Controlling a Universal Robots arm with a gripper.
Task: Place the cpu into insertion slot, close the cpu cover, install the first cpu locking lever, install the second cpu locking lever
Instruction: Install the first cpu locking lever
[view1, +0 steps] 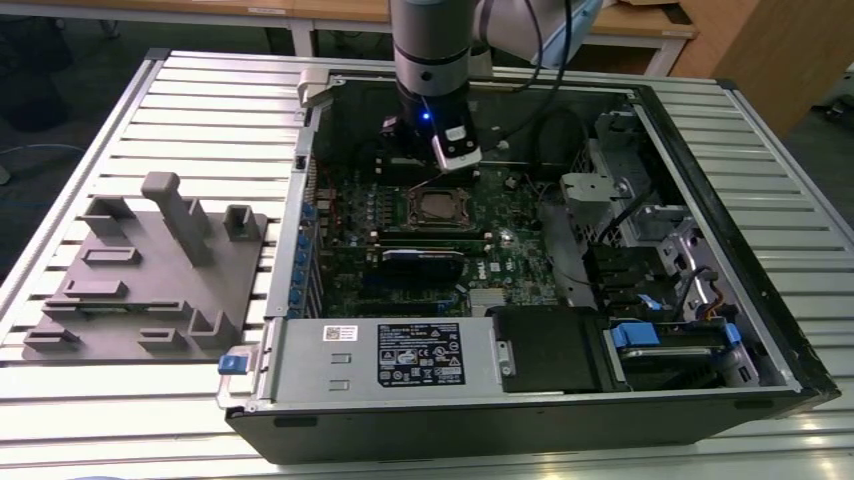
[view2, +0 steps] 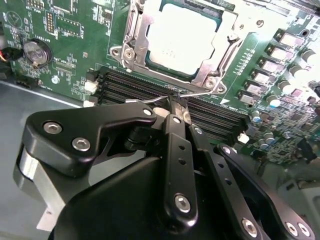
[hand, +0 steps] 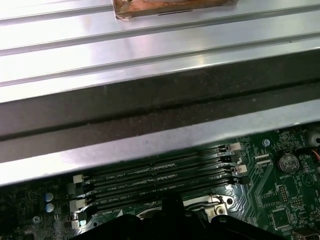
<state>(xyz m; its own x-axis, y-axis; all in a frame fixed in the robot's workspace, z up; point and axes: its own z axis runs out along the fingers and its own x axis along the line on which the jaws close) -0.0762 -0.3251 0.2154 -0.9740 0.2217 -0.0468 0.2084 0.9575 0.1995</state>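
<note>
The cpu (view2: 182, 37) lies flat in the insertion slot (view1: 416, 212) on the motherboard, with the silver cpu cover (view2: 138, 30) folded down around its edges. Just beside the socket, my gripper (view2: 178, 102) has its black fingers shut together. Its tips touch a thin wire locking lever (view2: 202, 92) that runs along the socket's edge next to the memory slots (view2: 135, 87). I cannot tell whether the wire is pinched or only pressed. In the exterior view the gripper (view1: 451, 165) hangs over the board right behind the socket.
The open computer case (view1: 747, 330) lies on a slatted metal table (view1: 200, 110). A grey power supply box (view1: 400, 355) sits at the case's near end, and a grey fixture block (view1: 147, 270) stands at the exterior view's left. Cables and drive bays (view1: 641, 240) crowd the right.
</note>
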